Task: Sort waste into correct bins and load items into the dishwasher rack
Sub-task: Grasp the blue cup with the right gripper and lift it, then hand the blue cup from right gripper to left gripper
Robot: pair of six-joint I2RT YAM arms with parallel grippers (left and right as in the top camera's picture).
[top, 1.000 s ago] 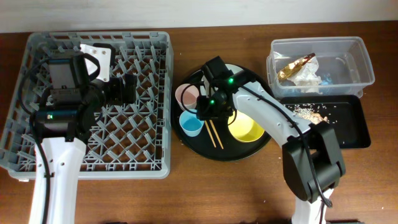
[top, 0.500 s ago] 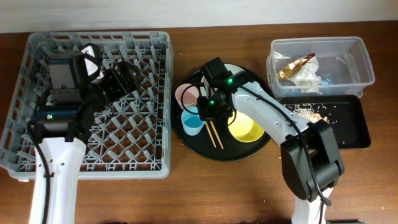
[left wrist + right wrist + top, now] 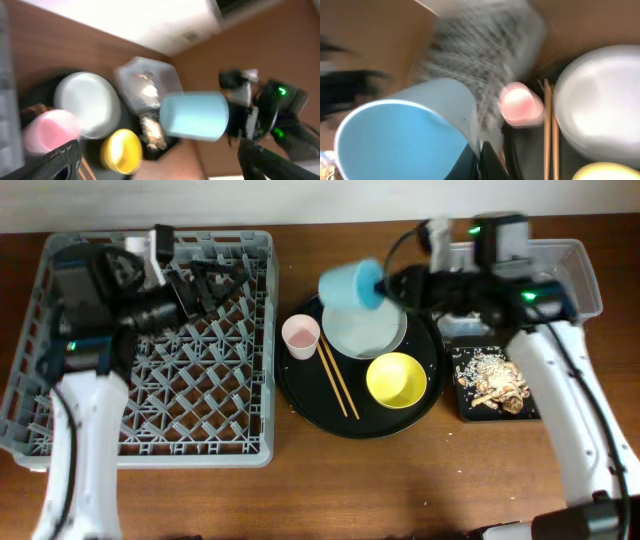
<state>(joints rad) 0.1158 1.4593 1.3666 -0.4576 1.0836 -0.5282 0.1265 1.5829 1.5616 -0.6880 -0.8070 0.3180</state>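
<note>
My right gripper (image 3: 385, 283) is shut on the rim of the light-blue cup (image 3: 350, 285) and holds it on its side in the air above the plate (image 3: 365, 330). The cup fills the lower left of the right wrist view (image 3: 405, 135), with a finger on its rim (image 3: 487, 157). The pink cup (image 3: 301, 335), chopsticks (image 3: 338, 380) and yellow bowl (image 3: 396, 380) lie on the round black tray (image 3: 300, 395). My left gripper (image 3: 205, 285) is open and empty over the dishwasher rack (image 3: 60, 420), facing the blue cup (image 3: 195, 115). Food scraps (image 3: 495, 375) lie in the shallow black tray (image 3: 465, 415).
The clear tub (image 3: 590, 275) stands at the back right, mostly hidden by my right arm. The left wrist view shows the tub (image 3: 125, 77) with the paper and wrapper (image 3: 147, 90) inside. Bare wooden table lies along the front edge.
My right gripper has lifted the blue cup off the round tray, and the arm has swung up and back. My left gripper has moved towards the rack's far right corner.
</note>
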